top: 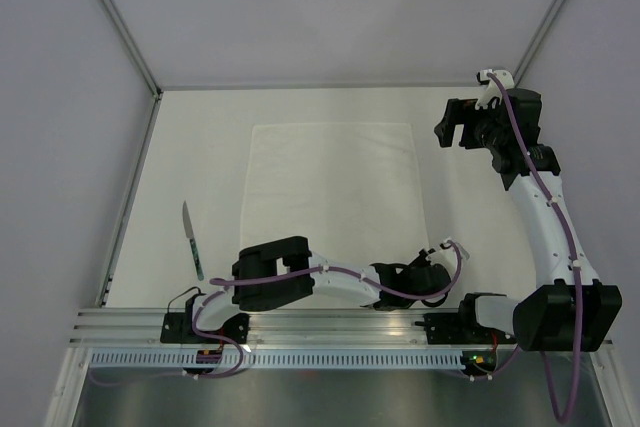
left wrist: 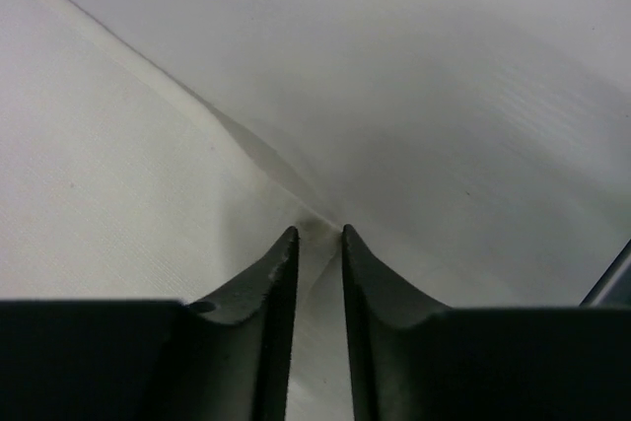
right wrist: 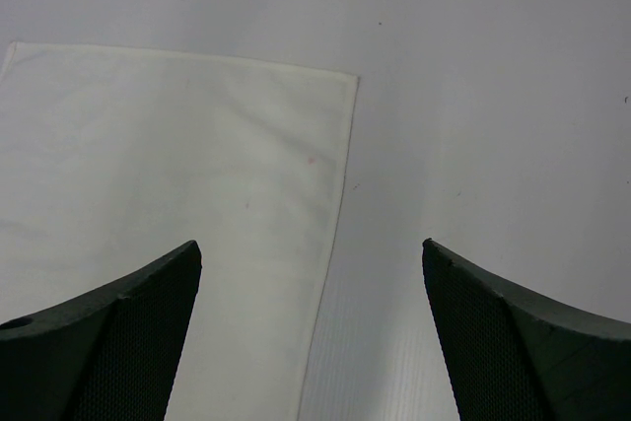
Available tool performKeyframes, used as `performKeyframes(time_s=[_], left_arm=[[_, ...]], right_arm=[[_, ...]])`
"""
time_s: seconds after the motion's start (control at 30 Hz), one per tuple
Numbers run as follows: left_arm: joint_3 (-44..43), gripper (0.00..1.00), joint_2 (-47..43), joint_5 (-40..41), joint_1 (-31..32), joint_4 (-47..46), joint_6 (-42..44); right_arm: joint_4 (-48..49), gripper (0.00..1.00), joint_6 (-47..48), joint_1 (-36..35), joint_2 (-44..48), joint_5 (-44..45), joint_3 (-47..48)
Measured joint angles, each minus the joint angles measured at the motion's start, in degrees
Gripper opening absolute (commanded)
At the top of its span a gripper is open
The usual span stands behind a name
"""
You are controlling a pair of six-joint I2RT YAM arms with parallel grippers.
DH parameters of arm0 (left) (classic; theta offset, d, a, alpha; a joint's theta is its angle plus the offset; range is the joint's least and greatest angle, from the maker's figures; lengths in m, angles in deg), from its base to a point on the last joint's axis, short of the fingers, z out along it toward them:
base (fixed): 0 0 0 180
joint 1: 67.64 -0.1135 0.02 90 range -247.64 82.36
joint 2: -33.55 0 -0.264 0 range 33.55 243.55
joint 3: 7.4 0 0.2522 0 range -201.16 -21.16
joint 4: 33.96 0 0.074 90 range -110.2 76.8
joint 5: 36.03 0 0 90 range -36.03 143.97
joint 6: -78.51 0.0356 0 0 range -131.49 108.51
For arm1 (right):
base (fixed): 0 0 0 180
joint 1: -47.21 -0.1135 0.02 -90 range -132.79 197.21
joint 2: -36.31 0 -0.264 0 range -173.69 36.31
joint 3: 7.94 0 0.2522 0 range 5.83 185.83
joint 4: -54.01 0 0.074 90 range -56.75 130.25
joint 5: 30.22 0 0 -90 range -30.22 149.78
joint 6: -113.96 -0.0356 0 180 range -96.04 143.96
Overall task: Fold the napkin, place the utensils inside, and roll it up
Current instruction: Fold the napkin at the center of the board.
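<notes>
White cloth napkin (left wrist: 148, 175): soft, limp; I'd grab it by a corner. L gripper (left wrist: 318, 244) nearly closed, pinching its near-right corner. R gripper (right wrist: 311, 263) wide open, empty.

White table (top: 200, 147) inside pale grey enclosure walls (top: 60, 97); aluminium frame rails (top: 125, 32); soft, even light.

A robotics lab test cell, plainly: a bare white table (top: 200, 137) boxed in by blank grey panels (top: 60, 147) from nine o'clock through three, and an aluminium mounting rail (top: 330, 322) with cabling along six o'clock.
</notes>
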Motion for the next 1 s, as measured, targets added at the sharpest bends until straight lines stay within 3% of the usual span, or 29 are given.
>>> performKeyframes(time_s=[0.3, 1.0], left_arm=[[0.02, 0.02, 0.0, -0.15, 0.0, -0.11, 0.02], [0.26, 0.02, -3.54, -2.1, -0.15, -0.15, -0.02]], right_arm=[[0.0, 0.97, 0.0, 0.0, 0.0, -0.02, 0.0], [-0.2, 0.97, 0.24, 0.0, 0.0, -0.07, -0.68]])
